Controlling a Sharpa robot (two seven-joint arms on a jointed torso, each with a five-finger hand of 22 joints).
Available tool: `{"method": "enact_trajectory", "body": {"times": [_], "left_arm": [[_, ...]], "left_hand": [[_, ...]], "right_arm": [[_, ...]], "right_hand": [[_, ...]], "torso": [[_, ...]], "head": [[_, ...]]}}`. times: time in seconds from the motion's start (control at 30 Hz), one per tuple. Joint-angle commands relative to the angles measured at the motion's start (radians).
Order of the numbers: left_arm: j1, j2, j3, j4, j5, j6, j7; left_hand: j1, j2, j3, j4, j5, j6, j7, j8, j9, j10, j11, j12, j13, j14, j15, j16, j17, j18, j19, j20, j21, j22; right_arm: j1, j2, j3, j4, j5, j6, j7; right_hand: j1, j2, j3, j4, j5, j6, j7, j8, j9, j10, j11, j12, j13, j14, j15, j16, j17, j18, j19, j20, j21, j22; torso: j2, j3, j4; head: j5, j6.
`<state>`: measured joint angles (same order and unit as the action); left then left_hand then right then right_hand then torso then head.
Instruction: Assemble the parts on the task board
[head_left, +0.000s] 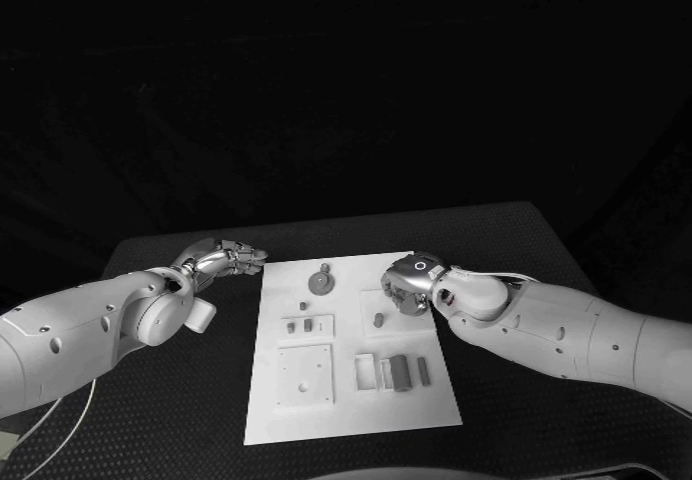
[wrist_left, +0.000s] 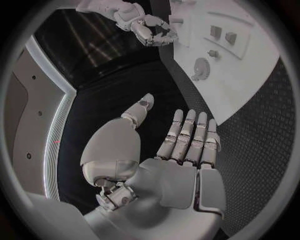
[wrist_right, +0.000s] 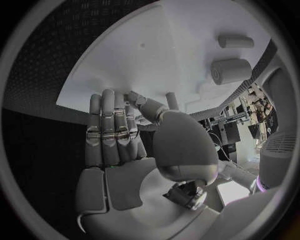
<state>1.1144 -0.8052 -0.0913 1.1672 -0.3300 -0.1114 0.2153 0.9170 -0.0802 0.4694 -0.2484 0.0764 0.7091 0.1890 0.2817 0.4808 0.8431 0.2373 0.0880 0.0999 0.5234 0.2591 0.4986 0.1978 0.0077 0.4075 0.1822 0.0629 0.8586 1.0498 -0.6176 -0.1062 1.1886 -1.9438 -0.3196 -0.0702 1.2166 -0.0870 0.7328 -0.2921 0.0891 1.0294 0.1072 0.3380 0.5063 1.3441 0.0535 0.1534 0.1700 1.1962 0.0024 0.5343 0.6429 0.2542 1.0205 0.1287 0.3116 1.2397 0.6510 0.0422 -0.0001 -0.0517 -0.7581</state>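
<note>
Both hands empty: left hand (head_left: 224, 258) off task board (head_left: 346, 400), right hand (head_left: 408, 283) over it.

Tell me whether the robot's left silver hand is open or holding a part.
Open. In the left wrist view the left silver hand has straight, spread fingers with nothing in its palm, over the black table beside the white task board.

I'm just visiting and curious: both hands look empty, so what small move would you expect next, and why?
Probably the right hand lowers a little onto the small part lying just beside it on the task board. That hand already hovers over the board's far right edge with fingers curled and nothing held, while the left hand sits off the board over the black table.
</note>
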Motion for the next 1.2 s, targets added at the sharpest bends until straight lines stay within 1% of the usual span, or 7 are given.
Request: {"method": "enact_trajectory", "body": {"times": [0.03,0.2,0.67,0.8,0.97,1.07,1.2], "left_arm": [[0.001,0.001,0.001,0.000,-0.002,0.011,0.008],[0.001,0.001,0.001,-0.001,-0.002,0.011,0.008],[0.001,0.002,0.001,-0.010,-0.002,0.011,0.008],[0.001,0.002,0.001,-0.011,-0.002,0.012,0.007],[0.001,0.001,0.001,-0.015,-0.002,0.014,0.005],[0.001,0.002,0.001,-0.017,-0.002,0.014,0.006],[0.001,0.003,0.001,-0.017,-0.002,0.014,0.006]], "left_hand": [[0.009,0.000,-0.002,-0.006,-0.004,-0.009,0.045,0.005,-0.001,-0.005,0.000,0.004,-0.002,0.002,0.006,-0.006,0.002,-0.008,-0.005,-0.001,0.006,0.002],[0.009,0.000,-0.002,-0.006,-0.004,-0.009,0.045,0.005,-0.001,-0.005,0.000,0.004,-0.002,0.002,0.006,-0.006,0.002,-0.008,-0.005,-0.001,0.006,0.002],[0.009,0.000,-0.002,-0.006,-0.004,-0.010,0.045,0.006,-0.001,-0.005,0.000,0.005,-0.003,0.002,0.006,-0.007,0.002,-0.008,-0.007,-0.001,0.007,0.003],[0.009,0.000,-0.003,-0.006,-0.004,-0.010,0.045,0.006,-0.002,-0.005,0.000,0.005,-0.003,0.002,0.006,-0.007,0.003,-0.008,-0.007,-0.001,0.007,0.003],[0.009,0.000,-0.003,-0.007,-0.004,-0.010,0.045,0.006,-0.002,-0.005,0.000,0.005,-0.003,0.002,0.006,-0.007,0.003,-0.008,-0.007,-0.001,0.007,0.004],[0.009,0.000,-0.003,-0.007,-0.004,-0.010,0.045,0.006,-0.002,-0.005,0.000,0.005,-0.003,0.002,0.006,-0.007,0.003,-0.008,-0.007,-0.001,0.007,0.004],[0.009,0.000,-0.003,-0.007,-0.004,-0.010,0.045,0.006,-0.002,-0.005,0.000,0.006,-0.003,0.002,0.006,-0.007,0.003,-0.008,-0.007,-0.001,0.007,0.004]], "right_arm": [[-0.003,-0.011,0.009,0.013,-0.002,0.015,-0.010],[0.005,-0.016,0.021,0.026,-0.002,0.013,-0.011],[0.027,-0.036,0.039,0.071,0.049,0.026,0.001],[0.030,-0.046,0.056,0.097,0.101,0.031,0.016],[0.038,-0.051,0.082,0.126,0.319,0.073,0.034],[0.041,-0.049,0.088,0.144,0.421,0.099,0.048],[0.041,-0.039,0.088,0.158,0.509,0.130,0.065]], "right_hand": [[-0.003,0.001,0.007,-0.001,0.002,0.009,0.002,0.006,0.003,0.007,0.002,0.004,-0.001,0.008,-0.002,0.003,0.001,0.008,0.007,0.000,0.005,0.001],[-0.003,0.001,0.007,-0.001,0.002,0.009,0.001,0.006,0.004,0.007,0.001,0.004,-0.001,0.009,-0.003,0.003,0.002,0.008,0.009,0.000,0.005,0.002],[-0.004,0.000,0.009,-0.001,0.002,0.009,0.001,0.007,0.006,0.009,0.001,0.003,0.001,0.010,-0.003,0.002,0.005,0.008,0.011,-0.001,0.005,0.003],[-0.005,0.000,0.009,-0.001,0.002,0.009,0.001,0.007,0.006,0.009,0.001,0.003,0.001,0.011,-0.003,0.001,0.006,0.008,0.012,-0.001,0.005,0.004],[-0.008,0.003,0.009,-0.001,0.002,0.008,0.002,0.006,0.007,0.008,0.001,0.002,0.002,0.010,-0.003,0.000,0.007,0.008,0.012,-0.001,0.003,0.004],[-0.013,0.007,0.010,-0.001,0.002,0.005,0.003,0.005,0.009,0.007,0.002,0.000,0.002,0.009,-0.003,-0.003,0.009,0.008,0.011,-0.001,0.001,0.005],[-0.017,0.011,0.010,-0.002,0.002,0.002,0.004,0.003,0.011,0.004,0.003,-0.002,0.003,0.007,-0.002,-0.006,0.011,0.008,0.009,0.000,-0.002,0.005]], "torso": [[0.000,-0.0010,-0.0003],[0.000,-0.0007,-0.0007],[0.000,-0.0001,-0.0010],[0.000,-0.0003,-0.0008],[0.000,-0.0001,-0.0011],[0.000,-0.0009,-0.0011],[0.000,-0.0017,0.0013]], "head": [[0.001,0.001],[0.001,0.001],[0.003,0.003],[0.006,0.004],[0.025,0.005],[0.039,0.005],[0.059,0.004]]}}
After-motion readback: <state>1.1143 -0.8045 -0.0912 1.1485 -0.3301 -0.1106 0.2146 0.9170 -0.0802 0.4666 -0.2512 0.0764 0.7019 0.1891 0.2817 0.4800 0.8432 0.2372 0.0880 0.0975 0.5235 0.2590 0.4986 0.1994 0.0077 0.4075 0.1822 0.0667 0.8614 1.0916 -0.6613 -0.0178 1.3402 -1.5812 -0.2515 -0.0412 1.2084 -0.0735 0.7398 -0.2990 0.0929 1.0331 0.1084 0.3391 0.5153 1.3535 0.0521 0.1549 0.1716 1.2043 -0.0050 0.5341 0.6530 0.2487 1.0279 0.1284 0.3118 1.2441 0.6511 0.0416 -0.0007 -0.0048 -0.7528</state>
